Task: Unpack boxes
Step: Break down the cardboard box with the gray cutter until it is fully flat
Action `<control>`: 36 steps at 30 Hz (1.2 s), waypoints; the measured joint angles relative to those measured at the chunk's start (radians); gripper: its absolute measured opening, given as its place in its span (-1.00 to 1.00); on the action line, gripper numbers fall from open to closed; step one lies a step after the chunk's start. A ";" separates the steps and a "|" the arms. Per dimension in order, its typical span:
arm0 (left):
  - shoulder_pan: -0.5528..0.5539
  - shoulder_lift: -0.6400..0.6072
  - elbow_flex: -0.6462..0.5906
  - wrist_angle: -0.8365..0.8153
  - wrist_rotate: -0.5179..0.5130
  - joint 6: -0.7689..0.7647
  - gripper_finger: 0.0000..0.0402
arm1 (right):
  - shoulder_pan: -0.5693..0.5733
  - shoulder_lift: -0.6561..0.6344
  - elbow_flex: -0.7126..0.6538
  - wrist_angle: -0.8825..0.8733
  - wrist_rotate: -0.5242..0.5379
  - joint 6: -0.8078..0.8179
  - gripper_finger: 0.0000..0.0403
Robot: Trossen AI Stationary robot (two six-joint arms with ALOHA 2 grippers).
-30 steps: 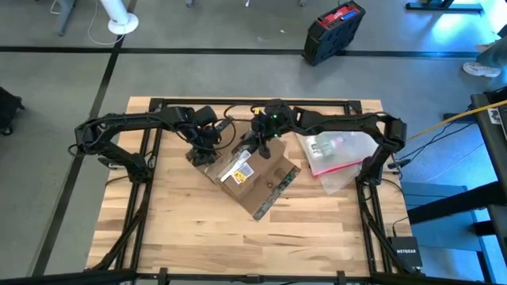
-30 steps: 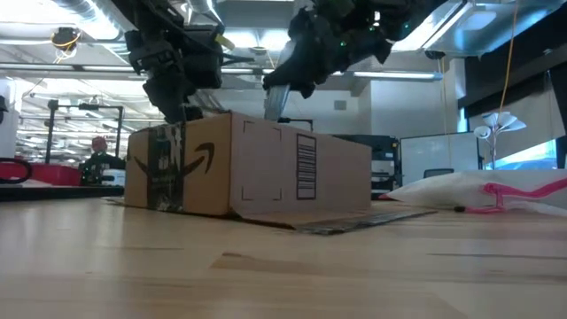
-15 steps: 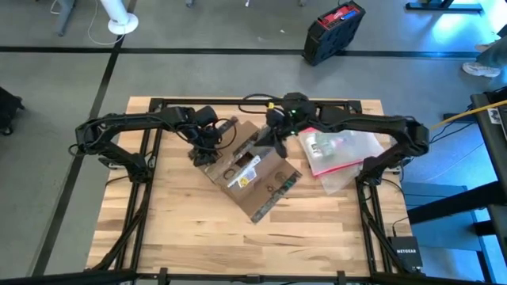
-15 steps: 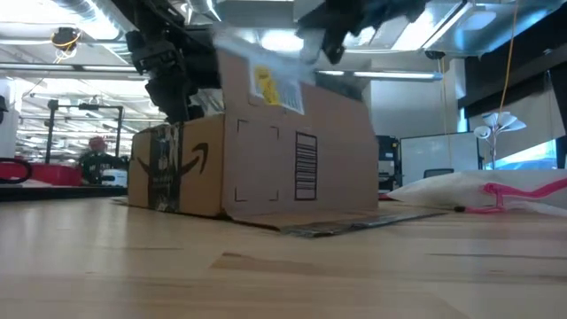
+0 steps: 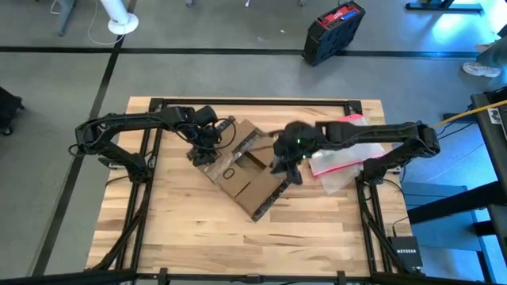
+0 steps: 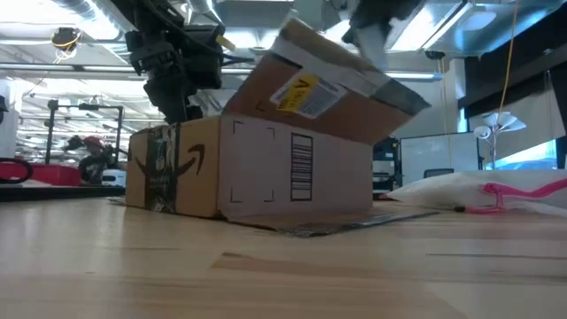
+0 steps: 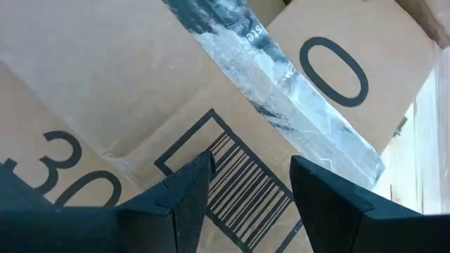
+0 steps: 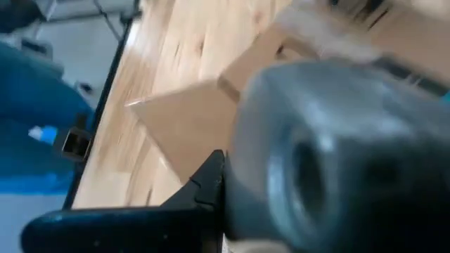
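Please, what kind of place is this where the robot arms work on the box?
Probably a robotics lab or workshop in a large industrial hall. The wooden table stands on a bare grey concrete floor, exposed ceiling ducts and strip lights run overhead, and workbenches with equipment fill the background.

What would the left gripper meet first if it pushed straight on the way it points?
Probably the cardboard box: the open left gripper aims squarely at its printed barcode face beside the tape strip, with nothing visible between.

1. A robot lab or workshop — a wooden table in a black frame stands on a grey concrete floor.
2. Behind it — ceiling ducts, strip lights, whiteboards.
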 joint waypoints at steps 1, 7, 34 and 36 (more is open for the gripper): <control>0.000 0.000 0.000 -0.001 0.002 0.002 -0.05 | 0.022 -0.002 0.000 -0.025 0.021 0.019 -0.65; -0.002 0.002 0.000 0.009 0.033 0.001 -0.05 | 0.151 -0.005 0.002 -0.131 0.155 0.220 -0.65; 0.000 0.001 -0.003 0.026 0.019 0.032 -0.05 | 0.778 -0.017 -0.452 0.060 0.088 1.667 -0.49; 0.000 0.001 -0.003 0.025 0.019 0.041 -0.05 | 0.811 -0.017 -0.514 0.139 0.091 1.759 -0.41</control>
